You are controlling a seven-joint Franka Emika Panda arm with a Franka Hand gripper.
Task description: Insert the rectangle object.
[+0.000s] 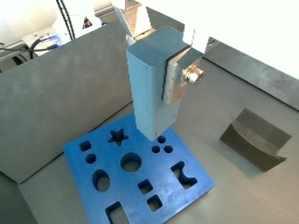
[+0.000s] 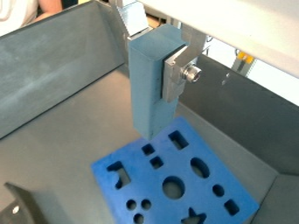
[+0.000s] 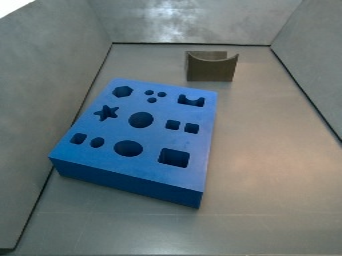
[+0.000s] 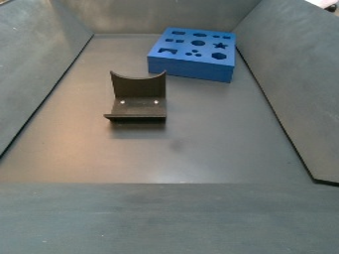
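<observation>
Wrist views: the gripper (image 1: 156, 66) squeezes the rectangle object (image 1: 155, 92) between its jaws, upright, high over the blue board (image 1: 135, 175).
Hidden: the bar covers part of the far finger; parts of both silver fingers show.
Side views: only the blue board (image 3: 134, 140) and the U-shaped block (image 4: 137, 101), well apart; gripper and bar stay unseen.

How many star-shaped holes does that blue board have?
1: the star-shaped hole sits near one edge of the blue board. The gripper, above the board, holds the rectangle object upright.
</observation>
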